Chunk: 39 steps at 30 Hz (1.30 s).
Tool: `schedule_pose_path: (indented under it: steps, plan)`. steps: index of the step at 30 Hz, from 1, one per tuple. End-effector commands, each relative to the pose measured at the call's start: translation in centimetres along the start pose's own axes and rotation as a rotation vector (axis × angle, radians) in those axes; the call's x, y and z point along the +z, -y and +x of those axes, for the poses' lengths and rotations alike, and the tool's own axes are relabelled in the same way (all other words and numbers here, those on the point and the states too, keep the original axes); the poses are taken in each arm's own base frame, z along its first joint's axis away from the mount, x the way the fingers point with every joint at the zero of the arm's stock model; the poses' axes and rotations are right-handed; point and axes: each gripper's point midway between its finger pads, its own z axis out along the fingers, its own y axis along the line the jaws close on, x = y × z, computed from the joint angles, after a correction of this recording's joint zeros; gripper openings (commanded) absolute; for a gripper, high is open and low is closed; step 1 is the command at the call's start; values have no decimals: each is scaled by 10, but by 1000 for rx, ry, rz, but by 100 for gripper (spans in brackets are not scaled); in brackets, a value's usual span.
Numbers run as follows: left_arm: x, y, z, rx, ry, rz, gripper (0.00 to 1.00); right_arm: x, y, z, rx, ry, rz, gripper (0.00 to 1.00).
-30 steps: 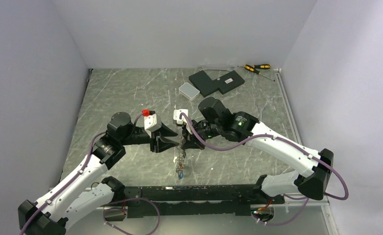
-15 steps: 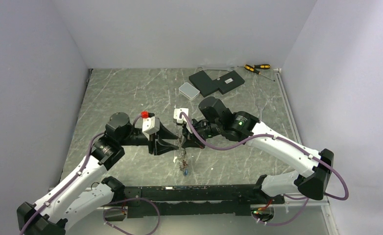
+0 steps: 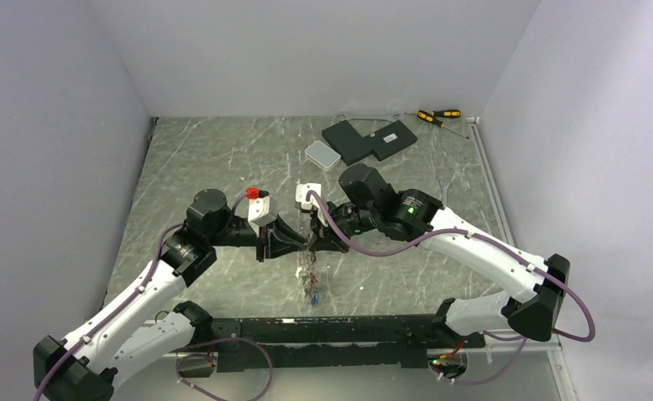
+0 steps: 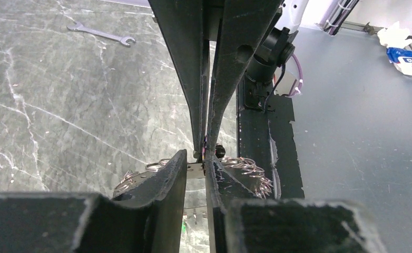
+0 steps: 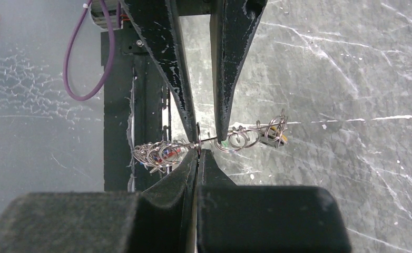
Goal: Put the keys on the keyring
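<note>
The right gripper is pinching the keyring by its rim, fingers pressed flat together, and is holding it on edge above the middle of the table. The left gripper is reaching in from the left. Its fingers are standing narrowly apart, straddling the ring just beside the other grip. They are still closing and are not biting yet.

The keys are hanging in a loose bunch under the ring, above the table and slightly nearer than the two grippers. They are dangling from small wire loops that are fanning out on both sides of the ring.

**Handling:**
- The ring is looking thin, stiff and smooth, so it is likely to slip or twist if gripped at a single point. A flat pinch across the rim, between the loops, seems the safest hold.
- The keys are looking tiny and light, and they are probably swinging freely and tangling easily.
- The loops are fine, springy wire that is likely to bend if squeezed, so I would avoid taking hold there.

**Writing:**
- A blue and white packet is lying off to the right of the left wrist view. Its print is too small to read.
- A wrench is lying far off on the table and is showing no legible mark.
</note>
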Motion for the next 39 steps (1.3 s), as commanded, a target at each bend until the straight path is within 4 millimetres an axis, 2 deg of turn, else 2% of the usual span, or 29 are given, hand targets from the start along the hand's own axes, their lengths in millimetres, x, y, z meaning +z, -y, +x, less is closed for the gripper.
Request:
schedule_pose_path:
  steps: [1, 9, 11, 13, 19, 24, 26, 31, 36, 39]
  plan:
    - [1, 5, -17, 35, 26, 29, 21, -9, 0, -40, -85, 112, 11, 0]
    - [2, 4, -15, 35, 26, 37, 14, -6, -1, -41, -88, 113, 1, 0]
    - [2, 5, -15, 37, 27, 43, 9, -5, -1, -41, -91, 115, 1, 0]
    - [2, 7, -16, 40, 29, 50, 0, -5, -1, -42, -92, 118, 0, 0]
    - [-6, 15, -34, 130, 94, 35, 0, -4, 3, -43, -79, 139, 24, 0]
    - [-14, 17, -47, 164, 144, -12, 0, -6, 1, -47, -80, 193, 31, 36]
    - [-15, 19, -50, 167, 156, -19, 0, -7, 0, -47, -83, 202, 33, 40]
    - [-19, 23, -58, 192, 188, -19, 0, -14, -4, -49, -97, 232, 39, 40]
    - [-20, 25, -61, 198, 203, -26, 0, -20, -8, -53, -115, 270, 34, 27]
    - [-21, 25, -62, 201, 210, -29, 0, -19, -10, -54, -119, 274, 23, 25]
